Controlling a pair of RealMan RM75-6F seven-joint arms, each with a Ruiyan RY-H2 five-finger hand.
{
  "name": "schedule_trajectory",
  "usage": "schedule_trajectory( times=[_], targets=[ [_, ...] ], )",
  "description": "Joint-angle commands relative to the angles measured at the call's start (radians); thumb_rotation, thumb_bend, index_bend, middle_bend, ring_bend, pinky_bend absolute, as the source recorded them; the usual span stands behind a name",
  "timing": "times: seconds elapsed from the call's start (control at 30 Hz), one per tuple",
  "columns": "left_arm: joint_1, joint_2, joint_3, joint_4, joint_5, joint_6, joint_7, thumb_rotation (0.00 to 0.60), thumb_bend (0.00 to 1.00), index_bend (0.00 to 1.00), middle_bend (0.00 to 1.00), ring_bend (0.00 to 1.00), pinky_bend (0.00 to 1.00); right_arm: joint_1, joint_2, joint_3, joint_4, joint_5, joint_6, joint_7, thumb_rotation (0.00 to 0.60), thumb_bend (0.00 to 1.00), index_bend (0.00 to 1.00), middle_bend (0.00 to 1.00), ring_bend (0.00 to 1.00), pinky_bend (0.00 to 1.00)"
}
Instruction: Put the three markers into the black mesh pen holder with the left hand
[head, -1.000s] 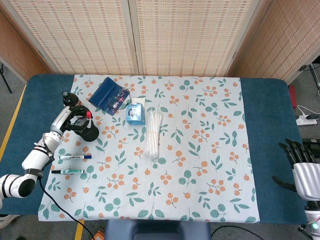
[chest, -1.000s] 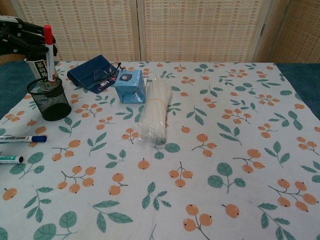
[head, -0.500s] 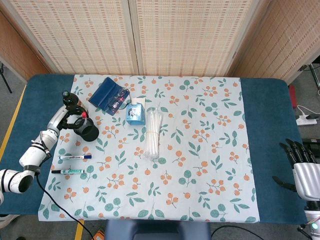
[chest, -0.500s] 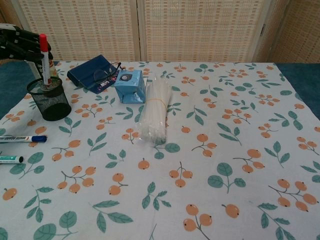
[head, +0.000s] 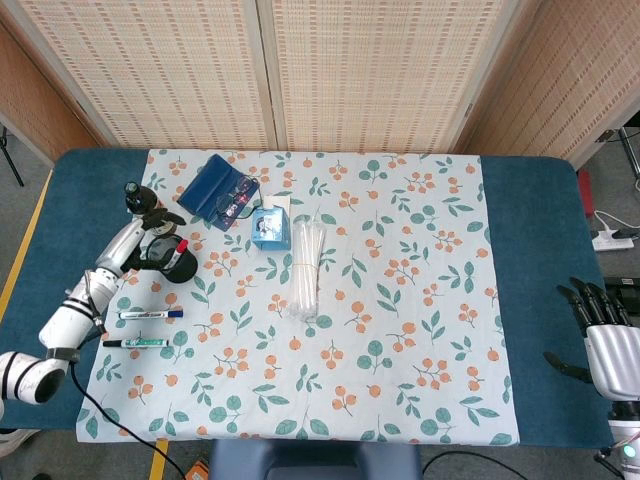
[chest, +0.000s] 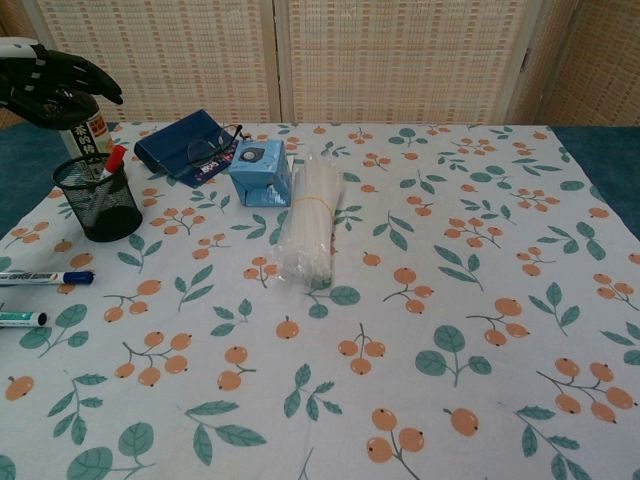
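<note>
Left hand: your left hand (chest: 55, 80) hangs just above the pen holder with its fingers spread and nothing in them; it has let go, so the red marker stands on its own.
Red-capped marker: the red-capped marker (chest: 108, 168) sits inside the black mesh pen holder (chest: 98, 198), leaning against the rim, cap end up, long axis steeply tilted toward the right of the chest view. It leans because the holder is wider than the marker.
Pen holder: it stands upright on the floral tablecloth (chest: 420, 300) near the left edge, just in front of a dark bottle (chest: 92, 132).
Blue-capped marker: the blue-capped marker (head: 150, 314) lies flat on the cloth in front of the holder, long axis running left to right, blue cap pointing right in the head view.
Green marker: the green marker (head: 136, 343) lies parallel to it, nearer you, black cap to the left.
Judgement: one marker in, two to go; both lie crosswise to your reach, so you would likely need to stand each one upright before lowering it in.
Right hand: your right hand (head: 603, 335) rests idle off the cloth's right side, fingers apart, holding nothing.
Other things: a blue glasses case (chest: 185, 146), a small blue box (chest: 260, 172) and a bundle of clear straws (chest: 310, 220) lie well clear of the holder.
</note>
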Motion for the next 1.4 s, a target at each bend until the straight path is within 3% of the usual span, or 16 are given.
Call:
schedule_trajectory(
  times=[0.03,0.07,0.13,0.23,0.37,0.6,1.07,1.4],
  targets=[
    [0.209,-0.014,0.087,-0.389,-0.032,0.471,0.752,0.6,0.43,0.3,0.32,0.16,0.21,0.001,-0.001,0.001,0.004,0.003,-0.003,0.008,0.6,0.0,0.15,0.06,0.08,0.15],
    [0.256,-0.057,0.114,-0.439,-0.02,0.589,0.934,0.6,0.43,0.31,0.33,0.16,0.21,0.001,-0.001,0.001,0.006,0.002,-0.003,0.011,0.6,0.0,0.15,0.06,0.08,0.15],
    [0.31,-0.133,0.156,-0.458,0.022,0.73,1.145,0.6,0.43,0.34,0.35,0.16,0.21,0.001,-0.001,0.001,0.008,0.0,0.0,0.015,0.6,0.0,0.15,0.06,0.08,0.15],
    [0.374,-0.25,0.228,-0.406,0.067,0.836,1.296,0.6,0.43,0.35,0.35,0.16,0.21,0.001,0.0,-0.001,0.009,-0.009,0.002,0.017,0.6,0.0,0.15,0.06,0.08,0.15],
    [0.411,-0.325,0.274,-0.311,0.037,0.826,1.331,0.6,0.42,0.33,0.33,0.16,0.2,-0.001,0.001,-0.003,0.004,-0.016,0.007,0.012,0.6,0.0,0.15,0.06,0.08,0.15],
    [0.461,-0.418,0.277,-0.165,-0.019,0.848,1.405,0.6,0.42,0.3,0.31,0.16,0.19,-0.001,-0.001,-0.004,0.007,-0.014,0.004,0.014,0.6,0.0,0.15,0.06,0.08,0.15],
    [0.475,-0.453,0.265,-0.131,-0.085,0.773,1.432,0.6,0.4,0.28,0.25,0.13,0.17,0.01,-0.011,-0.008,0.013,-0.012,-0.018,0.005,0.6,0.0,0.15,0.06,0.08,0.15],
    [0.476,-0.512,0.249,-0.034,-0.122,0.722,1.388,0.6,0.4,0.28,0.26,0.12,0.16,0.011,-0.011,-0.008,0.014,-0.011,-0.02,0.007,0.6,0.0,0.15,0.06,0.08,0.15]
  ],
)
